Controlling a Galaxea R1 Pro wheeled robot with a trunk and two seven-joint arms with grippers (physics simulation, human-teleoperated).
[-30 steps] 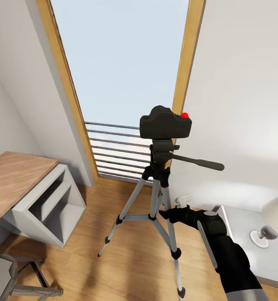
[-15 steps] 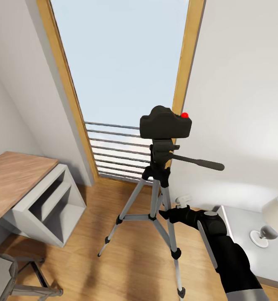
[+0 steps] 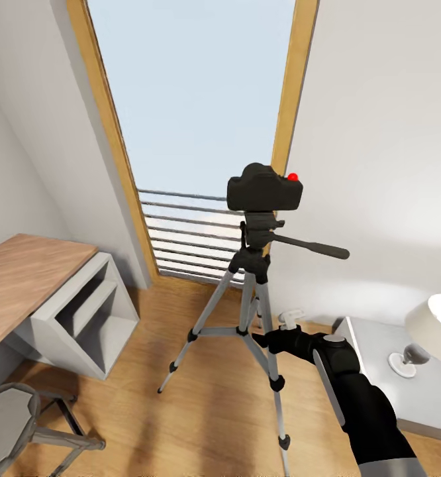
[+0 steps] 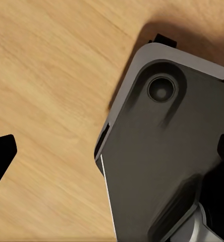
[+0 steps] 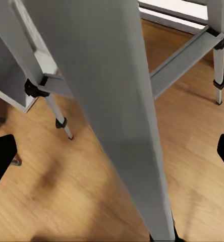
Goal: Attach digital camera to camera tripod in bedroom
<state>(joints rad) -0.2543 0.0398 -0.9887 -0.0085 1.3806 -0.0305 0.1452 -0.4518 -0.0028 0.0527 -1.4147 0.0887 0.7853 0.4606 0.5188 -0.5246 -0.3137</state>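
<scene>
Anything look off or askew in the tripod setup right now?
Nothing stands out. The digital camera sits level on the head of the camera tripod, whose three legs are spread on the wood floor. The right gripper is close beside one leg, with open jaws.

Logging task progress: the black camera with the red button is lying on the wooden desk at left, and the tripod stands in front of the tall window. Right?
Not quite. The head view shows the digital camera sitting on top of the camera tripod, not lying on the wooden desk. The tripod does stand in front of the tall window.
</scene>
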